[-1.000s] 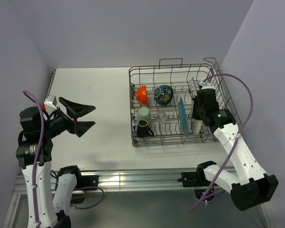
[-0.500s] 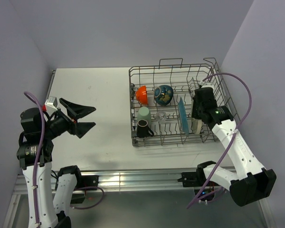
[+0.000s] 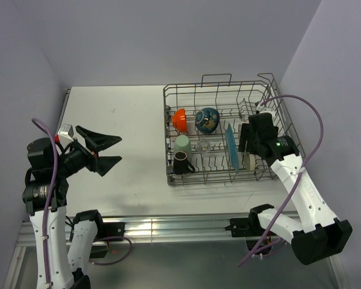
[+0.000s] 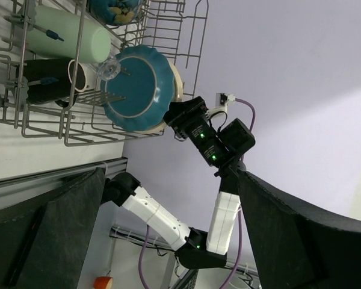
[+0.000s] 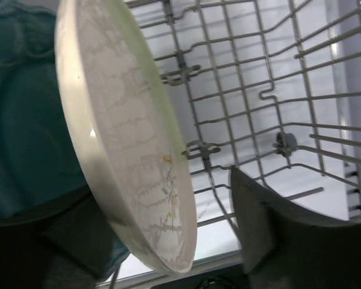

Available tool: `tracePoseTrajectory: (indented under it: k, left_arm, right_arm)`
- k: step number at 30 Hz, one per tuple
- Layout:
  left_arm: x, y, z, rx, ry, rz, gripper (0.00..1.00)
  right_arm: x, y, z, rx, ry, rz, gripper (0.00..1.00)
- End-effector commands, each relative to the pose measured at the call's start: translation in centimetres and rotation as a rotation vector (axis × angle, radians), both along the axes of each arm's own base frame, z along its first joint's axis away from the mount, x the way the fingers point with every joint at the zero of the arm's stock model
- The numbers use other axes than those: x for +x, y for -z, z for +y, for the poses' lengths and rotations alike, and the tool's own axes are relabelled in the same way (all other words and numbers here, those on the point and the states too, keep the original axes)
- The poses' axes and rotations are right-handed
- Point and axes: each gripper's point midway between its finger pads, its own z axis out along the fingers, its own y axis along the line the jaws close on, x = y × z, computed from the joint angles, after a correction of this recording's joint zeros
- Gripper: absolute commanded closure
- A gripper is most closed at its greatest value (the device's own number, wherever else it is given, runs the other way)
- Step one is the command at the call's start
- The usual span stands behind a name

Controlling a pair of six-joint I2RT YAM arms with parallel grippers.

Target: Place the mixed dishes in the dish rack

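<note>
Straddling the cream plate (image 5: 126, 150), the right gripper (image 3: 245, 147) hung over the right part of the dish rack (image 3: 216, 180) with its fingers spread. The wrist view showed a clear gap between the plate's face and the right finger (image 5: 277, 223), so the plate looked released rather than gripped. It stood on edge, tilted, just beside the teal scalloped plate (image 3: 230, 147). Whether its lower rim sat firmly between tines could not be told. That lean was the main risk. If a finger brushed the rim on withdrawal, the plate could tip onto the teal one or slide flat onto the bare wires to its right. A sideways pull rather than a straight lift would make this likelier. The orange bowl (image 3: 180, 119), blue bowl (image 3: 207, 119), pale green mug (image 3: 182, 144), dark brown mug (image 3: 182, 162) and small clear glass (image 3: 204, 146) were already in the rack, so loading seemed almost complete. The left gripper (image 3: 117, 148) hovered with its fingers apart and empty over the table (image 3: 126, 114), well apart from the rack. Compared with a second before, the right wrist had shifted only slightly, both plates kept their places, and the left arm had hardly moved.
</note>
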Motion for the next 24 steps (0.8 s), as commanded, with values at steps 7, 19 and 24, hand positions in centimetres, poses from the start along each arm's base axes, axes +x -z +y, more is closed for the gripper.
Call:
tracePoseTrajectory:
  k: [7, 19, 24]
  left_arm:
    - [-0.2, -0.7, 0.1, 0.029, -0.002, -0.041, 0.01]
    - [0.7, 0.9, 1.2, 0.213, 0.027, 0.001, 0.01]
    - [1.7, 2.6, 1.9, 0.294, 0.050, 0.056, 0.01]
  right_arm:
    - [0.5, -7.7, 3.4, 0.189, -0.143, -0.234, 0.02]
    - [0.4, -12.5, 1.7, 0.160, -0.062, -0.337, 0.00]
    - [0.6, -11.3, 2.0, 0.159, -0.055, -0.269, 0.00]
